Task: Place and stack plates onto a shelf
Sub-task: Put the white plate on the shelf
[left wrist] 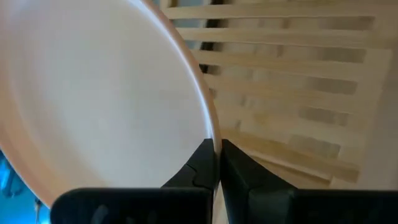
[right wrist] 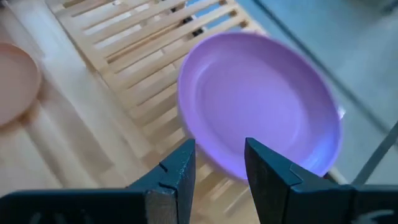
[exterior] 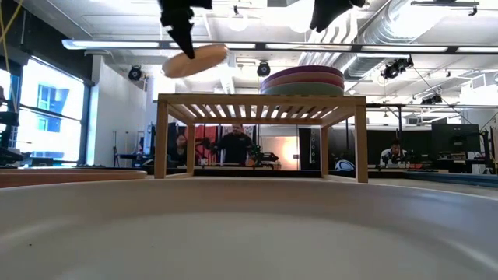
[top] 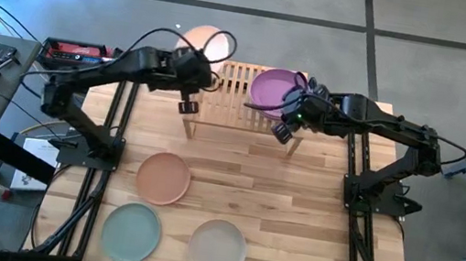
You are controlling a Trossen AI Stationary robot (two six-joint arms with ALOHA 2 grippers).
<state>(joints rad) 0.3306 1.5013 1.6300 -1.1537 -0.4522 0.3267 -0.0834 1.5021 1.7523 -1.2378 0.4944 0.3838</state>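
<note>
On the near part of the table (top: 294, 214) three plates lie flat: the mint plate (top: 132, 232) at the near left, the beige plate (top: 217, 249) beside it to the right, and the tan plate (top: 163, 177) a little farther back. Behind them stands the shelf (top: 230, 88), its slatted top bare on the left half. A stack of plates rests on its right half, with the purple plate (top: 274, 90) on top. The right end effector (right wrist: 217, 168) hovers over the near edge of that plate, fingers spread apart and holding nothing. The left end effector (left wrist: 216, 163) is pinched shut on the rim of the peach plate (top: 205, 44), which hangs tilted above the shelf's far left corner, not touching the slats.
</note>
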